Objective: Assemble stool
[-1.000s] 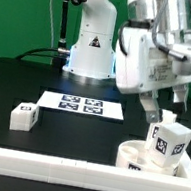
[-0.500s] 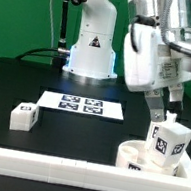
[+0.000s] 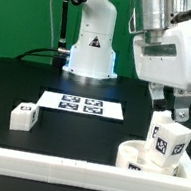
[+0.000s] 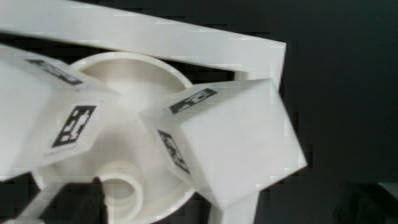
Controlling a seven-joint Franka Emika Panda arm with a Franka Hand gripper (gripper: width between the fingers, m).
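Stool seat disc (image 3: 128, 156) lies at the near edge of the black table (image 3: 3, 87), on the exterior view's right, just behind the front border rail (image 3: 51, 165). An upright leg block (image 3: 168, 142) stands on it (the wrist view shows two tagged blocks (image 4: 222, 130) over the disc). Just above hangs the gripper (image 3: 169, 103), fingers spread, holding nothing. Toward the exterior view's left sits a loose leg block (image 3: 23, 116); farther back lies the marker board (image 3: 82, 105), then the arm's base (image 3: 92, 47).

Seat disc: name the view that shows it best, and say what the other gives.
The wrist view: it looks down onto the seat disc, showing its round outline between two leg blocks. The exterior view shows only its side, partly hidden by a leg block and the white rail.
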